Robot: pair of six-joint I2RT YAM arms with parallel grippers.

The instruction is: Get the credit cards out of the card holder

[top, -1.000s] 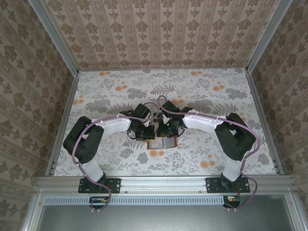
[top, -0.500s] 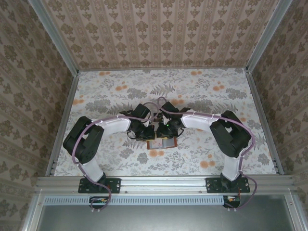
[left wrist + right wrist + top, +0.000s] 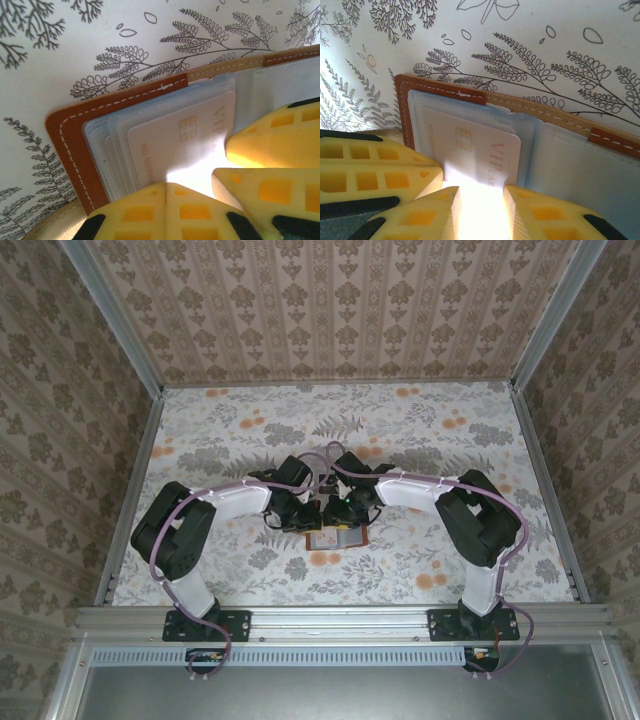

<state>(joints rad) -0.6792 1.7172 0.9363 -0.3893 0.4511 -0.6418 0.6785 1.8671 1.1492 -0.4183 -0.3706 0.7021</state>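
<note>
Left arm and right arm bent inward, wrists nearly meeting — left pincer closed, right pincer slightly parted

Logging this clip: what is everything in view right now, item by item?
card holder: one, reddish-brown border with grey-blue inside, lying open at the table's middle between the two wrists
credit card: one face showing, pale pinkish with a chip and VIP lettering, partly in the holder's left half; any others cannot be told
clear sleeves: several, stacked behind the card
table cloth: one, white with a grey and orange floral print
wallpaper walls: three, beige patterned, around the table
metal rail: one, silver, along the near edge
arms: two, black and white, bent toward the holder
left gripper: yellow fingers, shut, at the card's near edge
right gripper: yellow fingers, apart over the card
</note>
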